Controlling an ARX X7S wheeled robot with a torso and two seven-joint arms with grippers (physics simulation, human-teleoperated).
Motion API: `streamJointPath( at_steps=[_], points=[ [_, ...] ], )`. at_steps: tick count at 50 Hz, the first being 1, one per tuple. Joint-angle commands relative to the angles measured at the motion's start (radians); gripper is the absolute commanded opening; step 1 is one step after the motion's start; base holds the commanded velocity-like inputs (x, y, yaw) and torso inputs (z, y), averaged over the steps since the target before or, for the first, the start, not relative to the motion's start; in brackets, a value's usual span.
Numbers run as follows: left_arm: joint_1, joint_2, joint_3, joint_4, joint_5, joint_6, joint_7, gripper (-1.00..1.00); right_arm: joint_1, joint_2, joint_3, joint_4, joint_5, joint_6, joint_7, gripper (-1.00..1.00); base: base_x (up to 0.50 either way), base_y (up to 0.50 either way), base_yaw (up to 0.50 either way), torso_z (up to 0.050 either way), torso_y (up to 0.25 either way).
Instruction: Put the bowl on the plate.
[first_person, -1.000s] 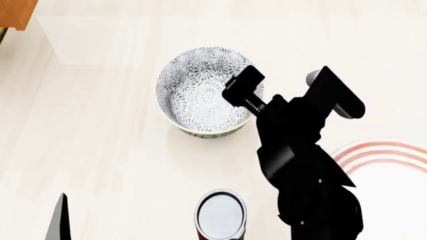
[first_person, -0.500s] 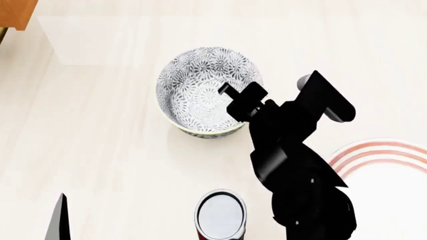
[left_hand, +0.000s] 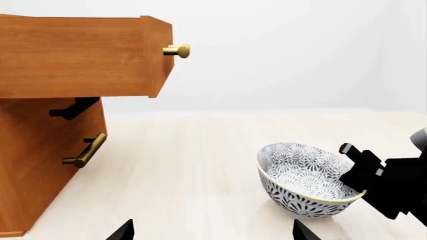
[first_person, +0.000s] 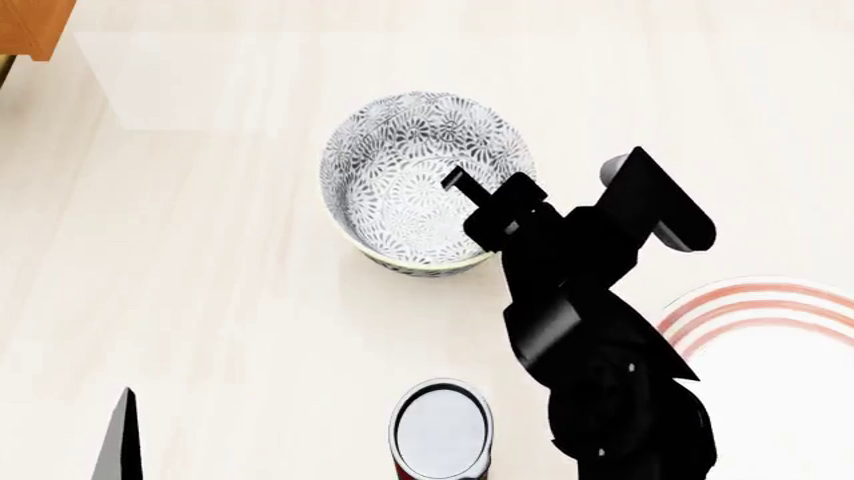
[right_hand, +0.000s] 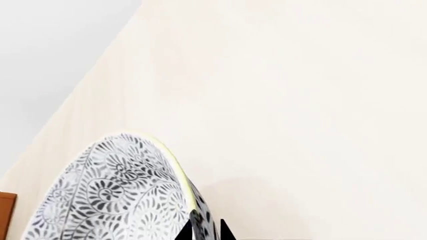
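1. The light is bright, even and diffuse in all three views; no single source shows, and the pale counter (first_person: 200, 300) reads nearly white.
2. Shadows are faint: only a soft grey smudge lies on the counter under the bowl (first_person: 424, 180), beside the right arm's fingers (first_person: 461, 182).
3. The arm is a flat black silhouette with almost no shading or surface detail.
4. No glare appears; the can's (first_person: 442, 430) top shows a smooth grey sheen.
5. Everything is sharp from near to far, with no motion blur, grain or bending at the edges.
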Motion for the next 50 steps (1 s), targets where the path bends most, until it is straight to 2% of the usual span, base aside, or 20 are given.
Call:
streamJointPath(
  at_steps=[1,14,31,42,50],
  points=[
    [0.006,0.016,-0.032,0.027,-0.015,0.008,0.021,1.00,-0.014,-0.007,0.030,-0.078,0.019,0.014,0.007,-1.00,0.00,0.00,0.00,0.000,0.000],
    [0.007,0.007,-0.024,0.034,-0.017,0.009,0.011,1.00,-0.065,0.048,0.035,-0.300,0.067,0.062,0.094,-1.00,0.00,0.00,0.00,0.000,0.000],
    [0.007,-0.005,-0.016,0.041,-0.022,0.011,-0.004,1.00,-0.179,0.153,0.069,-0.701,0.222,0.227,0.280,-1.00,0.00,0.00,0.00,0.000,0.000],
    [0.008,-0.011,-0.020,0.035,-0.032,0.021,-0.009,1.00,-0.348,0.250,0.144,-0.948,0.355,0.296,0.396,-1.00,0.00,0.00,0.00,0.000,0.000],
    [0.008,-0.015,-0.013,0.036,-0.032,0.023,-0.014,1.00,-0.505,0.309,0.221,-1.062,0.413,0.289,0.400,-1.00,0.00,0.00,0.00,0.000,0.000]
  ],
)
